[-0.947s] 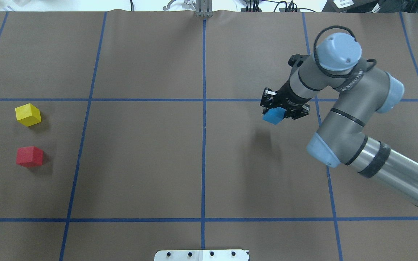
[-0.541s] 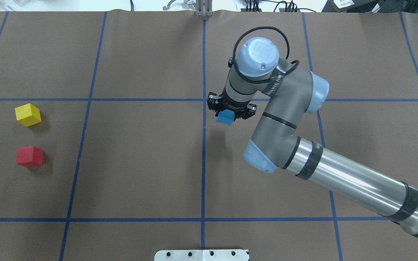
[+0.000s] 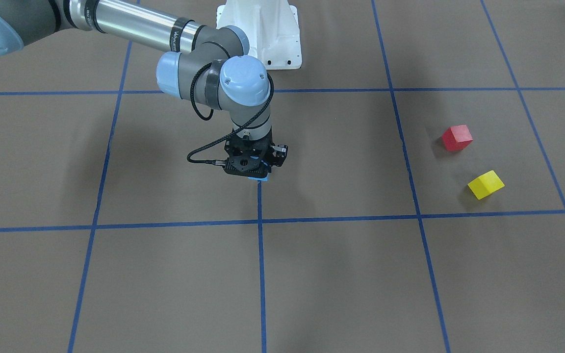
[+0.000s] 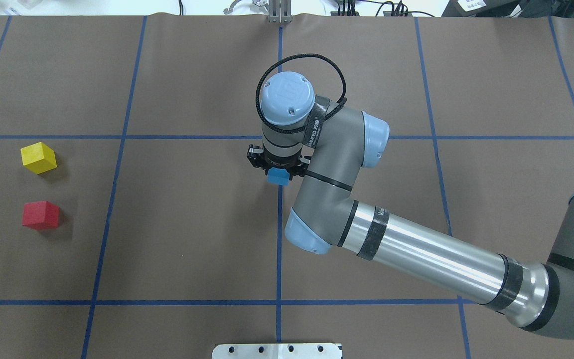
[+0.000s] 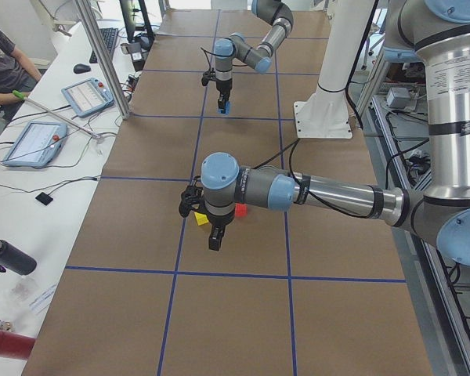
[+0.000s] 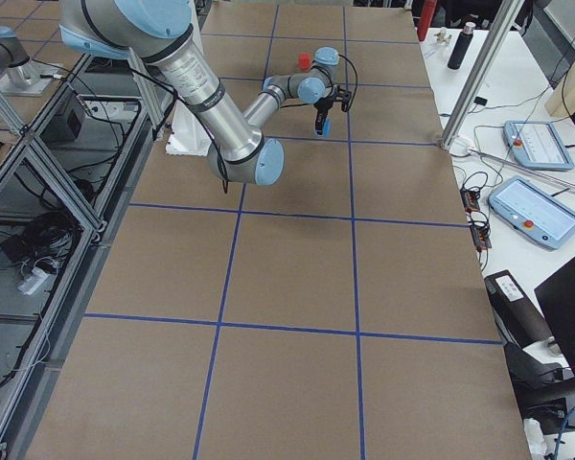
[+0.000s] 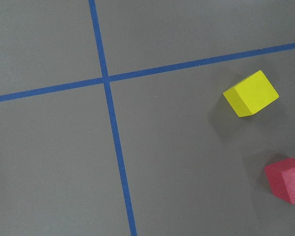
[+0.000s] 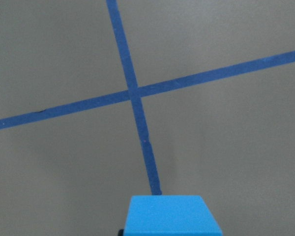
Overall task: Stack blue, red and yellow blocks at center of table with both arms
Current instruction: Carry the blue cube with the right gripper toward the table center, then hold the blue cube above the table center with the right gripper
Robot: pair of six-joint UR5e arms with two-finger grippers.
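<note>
My right gripper (image 4: 278, 170) is shut on the blue block (image 4: 278, 176) and holds it just above the table, over the centre tape line. The block fills the bottom of the right wrist view (image 8: 172, 215). It also shows in the front view (image 3: 259, 179). The yellow block (image 4: 39, 157) and the red block (image 4: 41, 215) lie apart on the table at the far left. Both show in the left wrist view, yellow (image 7: 250, 93) and red (image 7: 287, 180). My left gripper (image 5: 214, 237) shows only in the exterior left view, hanging above them; it is open.
Blue tape lines form a grid that crosses at the table's centre (image 4: 280, 137). The white base plate (image 4: 277, 350) sits at the near edge. An operator (image 5: 0, 63) and tablets (image 5: 31, 141) are at a side desk.
My right arm has swung left with the blue block, from the right half of the table to the centre line. The yellow and red blocks have not moved.
</note>
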